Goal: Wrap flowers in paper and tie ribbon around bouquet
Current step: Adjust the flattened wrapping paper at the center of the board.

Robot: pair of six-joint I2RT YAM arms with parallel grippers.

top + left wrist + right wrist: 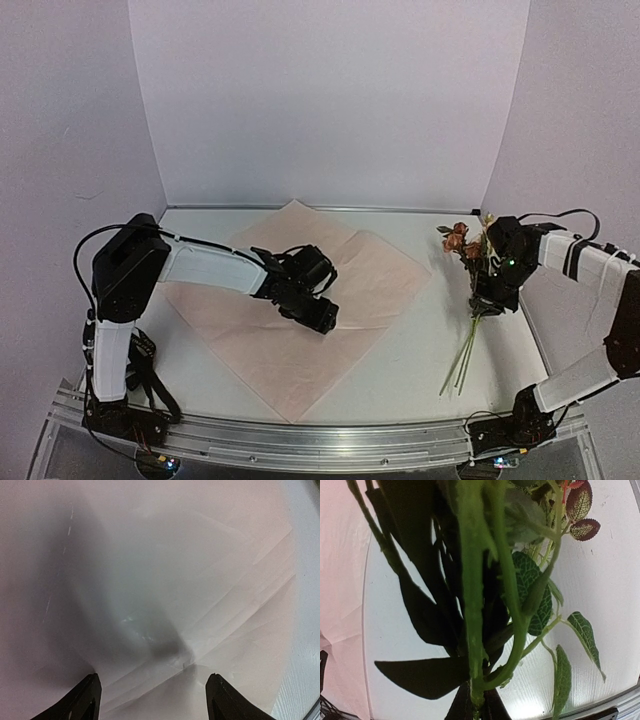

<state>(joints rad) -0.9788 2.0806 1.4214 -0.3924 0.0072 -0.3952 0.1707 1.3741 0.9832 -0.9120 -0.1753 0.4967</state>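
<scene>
The thin green stem ends of the small bunch of dusty-pink and cream roses with green leaves (466, 335) lie nearest, on the right side of the white table (410, 375). Whether they touch it cannot be told. The bunch's long axis runs from these ends away toward the far wall, leaning slightly right, with the rose heads at the far end.

The right gripper (487, 300) pinches the stems partway up. Its fingers are hidden under the wrist in the top view. In the right wrist view the fingers (487, 707) press together on the stems at the bottom edge, where the heads are cut off.

The left gripper (152, 700) hangs with fingers spread over the middle of the large pale pink sheet of creased wrapping paper (250, 330). Contact cannot be judged. The sheet lies flat, just left of the bunch, one corner pointing toward the far wall.
</scene>
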